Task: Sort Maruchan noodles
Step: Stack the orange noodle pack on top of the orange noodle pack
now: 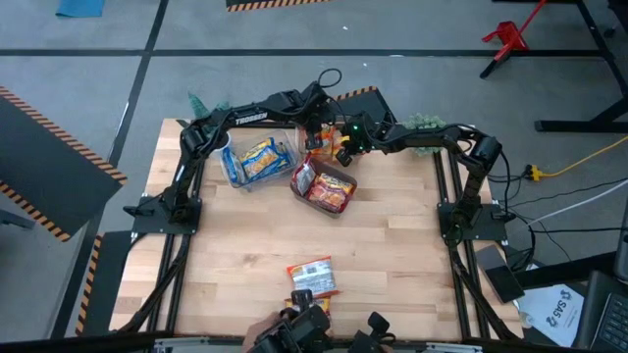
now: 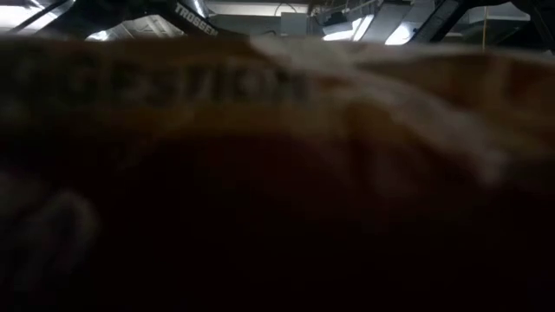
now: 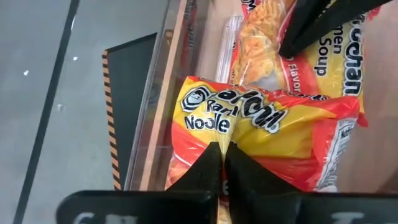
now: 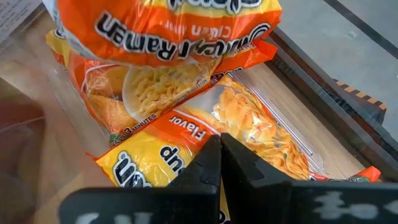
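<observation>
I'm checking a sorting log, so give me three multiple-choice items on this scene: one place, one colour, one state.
1. Where do the loose noodle packets lie?
A in a bin
B on bare wood near the table's front edge
C on the floor

2. What colour are the packets in the left-side bin?
A blue-yellow
B green
C black

3. How do the left tool fingers stand?
A wide apart
B close together
C out of view

Key: 1 B, the high view shows them on wood, outside the bins. 2 A, blue and yellow wrappers show through the clear wall. 3 B, the left wrist view shows hardly any gap between them.
</observation>
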Controlling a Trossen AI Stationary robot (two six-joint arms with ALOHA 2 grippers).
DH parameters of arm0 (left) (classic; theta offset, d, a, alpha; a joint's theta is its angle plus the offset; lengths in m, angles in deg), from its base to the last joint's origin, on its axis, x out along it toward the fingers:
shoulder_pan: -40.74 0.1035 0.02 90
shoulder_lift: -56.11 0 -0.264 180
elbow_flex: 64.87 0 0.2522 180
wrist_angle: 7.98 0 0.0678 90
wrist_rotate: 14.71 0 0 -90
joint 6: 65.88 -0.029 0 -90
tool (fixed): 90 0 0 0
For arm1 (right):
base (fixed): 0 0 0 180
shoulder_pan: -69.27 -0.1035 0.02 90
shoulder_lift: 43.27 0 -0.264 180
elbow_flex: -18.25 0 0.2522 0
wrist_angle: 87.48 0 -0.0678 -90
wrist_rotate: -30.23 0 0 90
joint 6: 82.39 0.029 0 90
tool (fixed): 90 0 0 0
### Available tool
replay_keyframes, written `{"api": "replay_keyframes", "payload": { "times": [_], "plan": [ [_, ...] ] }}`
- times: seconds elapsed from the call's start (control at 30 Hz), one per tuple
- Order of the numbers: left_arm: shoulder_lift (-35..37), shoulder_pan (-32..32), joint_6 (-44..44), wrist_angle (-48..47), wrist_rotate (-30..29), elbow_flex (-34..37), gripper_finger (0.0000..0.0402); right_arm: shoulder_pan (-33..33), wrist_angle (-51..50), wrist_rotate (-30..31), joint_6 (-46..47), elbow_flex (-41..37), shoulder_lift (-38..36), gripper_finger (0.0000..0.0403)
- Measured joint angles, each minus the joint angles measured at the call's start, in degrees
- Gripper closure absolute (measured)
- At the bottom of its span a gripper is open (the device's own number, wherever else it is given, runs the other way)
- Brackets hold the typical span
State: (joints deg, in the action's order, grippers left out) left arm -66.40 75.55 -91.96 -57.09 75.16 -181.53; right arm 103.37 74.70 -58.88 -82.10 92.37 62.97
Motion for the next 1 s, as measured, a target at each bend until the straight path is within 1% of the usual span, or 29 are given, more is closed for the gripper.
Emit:
{"api": "replay_keyframes", "payload": {
  "times": [0.07,0.13,0.3,0.5,0.57,0.63,0.77,0.8,0.9,0.93,1.0],
  "plan": [
    [0.0,0.0,-2.5,0.1,0.7,0.4,0.0383,0.0,0.0,0.0,0.0,0.0,0.0,0.0400],
    [0.0,0.0,-5.6,-1.1,2.7,0.7,0.0366,0.0,0.0,0.0,0.0,0.0,0.0,0.0400],
    [0.0,-0.1,-6.0,-4.9,8.0,0.8,0.0314,0.0,-0.3,0.0,0.0,0.0,0.0,0.0400],
    [0.2,-0.7,-5.6,-5.3,8.0,0.8,0.0257,0.0,-0.4,0.1,0.8,0.0,0.0,0.0400],
    [0.4,-1.1,-4.1,-7.0,6.5,0.0,0.0243,0.0,-0.4,0.0,0.8,0.0,0.0,0.0400],
    [0.9,-1.4,-1.9,-10.2,5.0,-1.6,0.0236,0.0,-0.4,-0.3,0.8,0.0,0.0,0.0400],
    [3.2,-1.3,0.8,-12.2,5.8,-4.2,0.0233,0.0,-0.4,-0.5,0.9,0.0,0.0,0.0400],
    [3.6,-1.0,1.9,-11.1,6.4,-4.2,0.0233,0.0,-0.4,-0.5,1.0,0.0,0.0,0.0400],
    [3.6,0.1,3.6,-6.7,11.6,-4.2,0.0239,0.0,-0.4,-0.5,1.0,0.0,0.0,0.0400],
    [3.6,0.5,4.1,-4.6,11.8,-3.7,0.0242,0.0,-0.4,-0.5,1.0,0.0,0.0,0.0400],
    [3.1,0.8,4.6,0.3,10.1,-2.1,0.0249,0.0,-0.5,-0.6,1.0,0.0,0.0,0.0400]
  ]
}}
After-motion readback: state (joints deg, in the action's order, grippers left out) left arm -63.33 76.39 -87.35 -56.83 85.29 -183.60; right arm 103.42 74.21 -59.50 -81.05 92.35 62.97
